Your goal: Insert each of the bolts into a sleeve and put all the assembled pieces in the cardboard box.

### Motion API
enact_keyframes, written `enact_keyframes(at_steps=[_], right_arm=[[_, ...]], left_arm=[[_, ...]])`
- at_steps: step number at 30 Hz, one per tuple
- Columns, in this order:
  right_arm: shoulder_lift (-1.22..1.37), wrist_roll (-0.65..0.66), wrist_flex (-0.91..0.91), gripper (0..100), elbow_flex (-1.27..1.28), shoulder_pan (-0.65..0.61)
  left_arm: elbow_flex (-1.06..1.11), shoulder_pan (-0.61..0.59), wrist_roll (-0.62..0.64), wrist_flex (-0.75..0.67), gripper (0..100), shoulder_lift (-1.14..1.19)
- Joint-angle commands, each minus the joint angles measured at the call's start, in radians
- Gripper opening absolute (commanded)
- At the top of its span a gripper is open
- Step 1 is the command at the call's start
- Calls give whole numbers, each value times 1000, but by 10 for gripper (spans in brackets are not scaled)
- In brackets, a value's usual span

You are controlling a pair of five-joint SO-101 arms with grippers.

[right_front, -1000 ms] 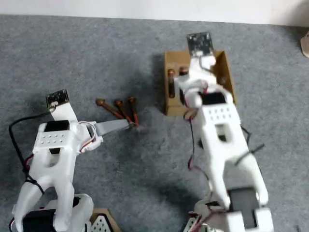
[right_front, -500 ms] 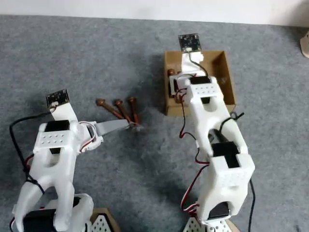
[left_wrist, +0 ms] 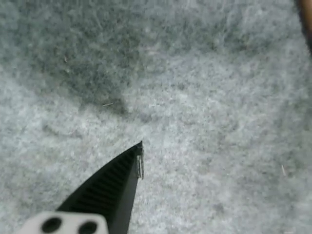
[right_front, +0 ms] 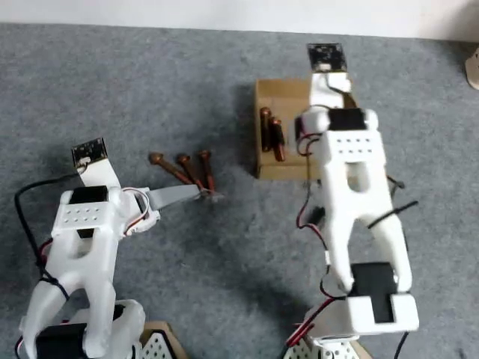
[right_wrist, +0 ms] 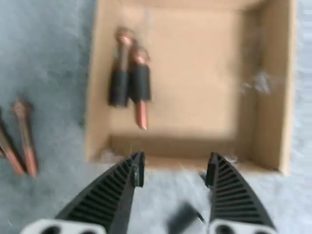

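Right gripper (right_wrist: 173,168) gapes near box (right_wrist: 273,87) holding 2 bolts (right_wrist: 141,83).

left arm (right_front: 82,224): bent, left gripper (right_front: 198,193) low, pointing almost straight down | right arm (right_front: 352,187): stretched forward, right gripper (right_wrist: 173,168) angled down, jaws apart

I see copper-coloured bolts (right_front: 191,173) on the mottled grey tabletop (right_front: 112,90), black sleeves (right_wrist: 141,83) in the plain tan cardboard box (right_wrist: 273,87), and white arms (right_front: 352,179).

Grey felt mat (right_front: 112,90) meets a white wall (right_front: 224,15).
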Motion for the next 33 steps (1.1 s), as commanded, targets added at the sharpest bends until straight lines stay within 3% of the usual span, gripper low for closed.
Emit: enact_keyframes(at_steps=[1, 6, 13, 33], right_arm=[[-81, 106, 77, 187, 18, 81], [-99, 284, 154, 157, 96, 159], [-96, 359, 91, 156, 209, 240], [-91, 367, -429, 155, 682, 286]], left_arm=[[-2, -1, 8, -11, 698, -24], [-2, -1, 8, -11, 698, -24], [-2, -1, 8, -11, 698, -24], [-2, -2, 11, -11, 698, -24]])
